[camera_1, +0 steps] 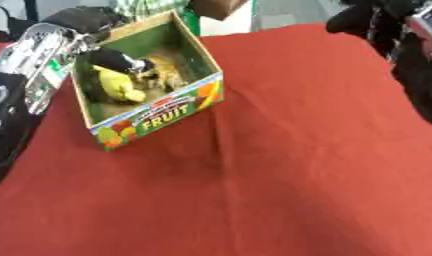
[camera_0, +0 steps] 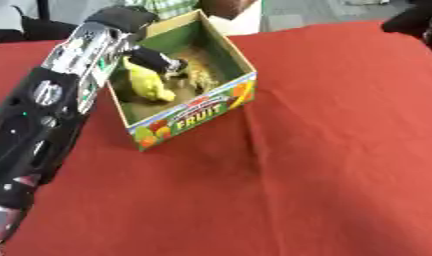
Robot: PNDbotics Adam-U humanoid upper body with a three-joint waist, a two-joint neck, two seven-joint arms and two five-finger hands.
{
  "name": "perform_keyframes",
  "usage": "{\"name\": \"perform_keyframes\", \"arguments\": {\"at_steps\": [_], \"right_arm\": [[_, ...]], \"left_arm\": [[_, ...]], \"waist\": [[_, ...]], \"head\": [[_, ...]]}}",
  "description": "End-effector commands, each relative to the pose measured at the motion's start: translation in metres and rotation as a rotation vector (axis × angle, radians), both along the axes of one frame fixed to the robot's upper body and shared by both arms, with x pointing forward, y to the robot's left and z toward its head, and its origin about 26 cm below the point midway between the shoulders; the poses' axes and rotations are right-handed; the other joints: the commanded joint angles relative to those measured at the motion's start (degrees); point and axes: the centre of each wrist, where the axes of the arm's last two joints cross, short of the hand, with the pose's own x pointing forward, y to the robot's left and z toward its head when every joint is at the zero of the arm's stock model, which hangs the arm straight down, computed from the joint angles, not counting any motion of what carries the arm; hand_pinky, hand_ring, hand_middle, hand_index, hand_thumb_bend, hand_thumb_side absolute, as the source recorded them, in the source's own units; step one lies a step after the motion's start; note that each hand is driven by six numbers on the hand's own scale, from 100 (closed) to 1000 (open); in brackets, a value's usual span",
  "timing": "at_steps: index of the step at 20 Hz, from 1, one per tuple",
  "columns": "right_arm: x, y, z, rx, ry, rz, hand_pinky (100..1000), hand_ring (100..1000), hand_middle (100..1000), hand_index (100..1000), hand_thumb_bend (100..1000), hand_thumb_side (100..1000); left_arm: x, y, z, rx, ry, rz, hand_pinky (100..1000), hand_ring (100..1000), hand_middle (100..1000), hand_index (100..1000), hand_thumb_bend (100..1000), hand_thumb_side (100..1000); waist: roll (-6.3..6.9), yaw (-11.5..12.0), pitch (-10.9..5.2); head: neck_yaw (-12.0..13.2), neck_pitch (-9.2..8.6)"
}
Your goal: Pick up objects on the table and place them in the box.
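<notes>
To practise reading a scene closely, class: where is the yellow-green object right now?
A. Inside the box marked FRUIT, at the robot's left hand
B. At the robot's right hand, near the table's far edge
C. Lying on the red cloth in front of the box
A: the yellow-green object lies inside the box, where the left hand reaches in; whether the fingers grip it cannot be made out.

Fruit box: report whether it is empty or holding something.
Holding something: a yellow-green object lies inside the fruit box, with the left hand reaching in.

Matt red cloth (camera_0: 342,150); printed cardboard box (camera_0: 189,117).
</notes>
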Motion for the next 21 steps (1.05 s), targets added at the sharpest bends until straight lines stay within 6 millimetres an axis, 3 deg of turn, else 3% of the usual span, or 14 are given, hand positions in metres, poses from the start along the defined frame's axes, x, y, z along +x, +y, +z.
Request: {"name": "perform_keyframes", "arguments": {"at_steps": [1, 6, 10, 12, 14, 15, 16, 18, 21], "right_arm": [[-0.005, -0.002, 0.008, 0.003, -0.038, -0.008, 953, 809, 687, 863, 100, 1000], [-0.005, -0.003, 0.008, 0.018, -0.040, -0.017, 952, 809, 687, 863, 100, 1000], [-0.005, -0.003, 0.007, 0.031, -0.038, -0.019, 951, 809, 687, 863, 100, 1000], [-0.005, -0.003, 0.007, 0.037, -0.038, -0.017, 951, 809, 687, 863, 100, 1000], [-0.005, -0.003, 0.006, 0.043, -0.036, -0.018, 950, 809, 687, 863, 100, 1000], [-0.005, -0.003, 0.006, 0.047, -0.037, -0.019, 950, 809, 687, 863, 100, 1000], [-0.005, -0.004, 0.006, 0.050, -0.037, -0.021, 950, 809, 687, 863, 100, 1000], [-0.005, -0.005, 0.006, 0.057, -0.040, -0.026, 950, 809, 687, 863, 100, 1000], [-0.005, -0.006, 0.006, 0.079, -0.041, -0.033, 950, 808, 684, 861, 100, 1000]], "left_arm": [[-0.026, 0.007, 0.033, -0.004, -0.073, -0.063, 748, 945, 928, 1000, 302, 698], [-0.072, 0.010, 0.057, 0.003, -0.118, -0.194, 738, 928, 910, 986, 199, 618], [-0.105, 0.011, 0.068, -0.002, -0.180, -0.259, 691, 867, 840, 933, 100, 537], [-0.118, 0.012, 0.072, -0.032, -0.249, -0.274, 609, 780, 747, 859, 100, 509], [-0.132, 0.015, 0.076, -0.123, -0.380, -0.278, 492, 625, 605, 744, 100, 482], [-0.139, 0.017, 0.077, -0.190, -0.458, -0.286, 458, 583, 575, 717, 100, 552], [-0.147, 0.018, 0.076, -0.254, -0.532, -0.299, 455, 579, 568, 714, 100, 489], [-0.163, 0.022, 0.072, -0.367, -0.661, -0.336, 438, 549, 546, 698, 100, 556], [-0.166, 0.033, 0.062, -0.546, -0.822, -0.388, 443, 534, 545, 702, 100, 668]], "waist": [[-0.44, 0.3, -1.86], [-0.92, 1.2, -2.50], [-1.44, 2.1, -2.97], [-1.65, 2.4, -3.18], [-1.89, 2.7, -3.43], [-2.04, 3.0, -3.51], [-2.16, 3.3, -3.54], [-2.39, 3.9, -3.57], [-2.65, 5.1, -3.71]], "head": [[-0.5, 0.45], [-1.2, 1.30], [-0.9, 1.79], [-0.4, 1.88], [0.0, 2.02], [0.2, 2.04], [0.3, 2.03], [0.4, 2.00], [0.2, 2.15]]}}
